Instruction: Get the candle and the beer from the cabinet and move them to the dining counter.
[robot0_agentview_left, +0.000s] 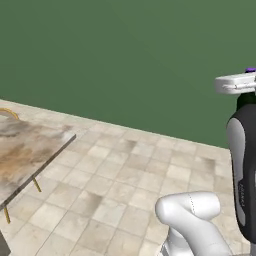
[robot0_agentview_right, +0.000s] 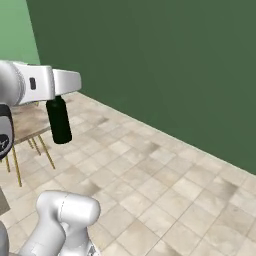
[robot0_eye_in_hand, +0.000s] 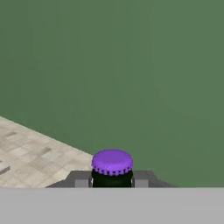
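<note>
Left base view: worktop (robot0_agentview_left: 25, 145) enters from the left edge; marbled brown-and-cream stone slab with a thin dark edge, one corner pointing toward mid-frame. Thin yellow legs (robot0_agentview_left: 36, 184) show beneath it, and a curved yellow piece sits at its far left edge, cut off by the frame. Floor (robot0_agentview_left: 120, 180) is square beige tile, mottled with darker patches. Wall (robot0_agentview_left: 125, 55) behind is flat matte green. At the right edge, the flat white hand housing is partly cropped, with a sliver of purple cap just above it and a dark glossy arm link below.

Right base view: beer (robot0_agentview_right: 59, 121), a dark, smooth cylindrical bottle body, hangs upright below the white hand, clear of the floor and in the air short of the worktop. Its neck and cap are hidden by the hand. Worktop edge and yellow legs lie behind it at the left, partly blocked by the arm.

Hand view: round purple crimped cap, dark glass just under it, seated between two grey finger pads (robot0_eye_in_hand: 142, 178). Claw (robot0_eye_in_hand: 112, 180) is closed on the bottle neck. Bottle body is cut off at the bottom. Green wall and a wedge of tile behind.
</note>
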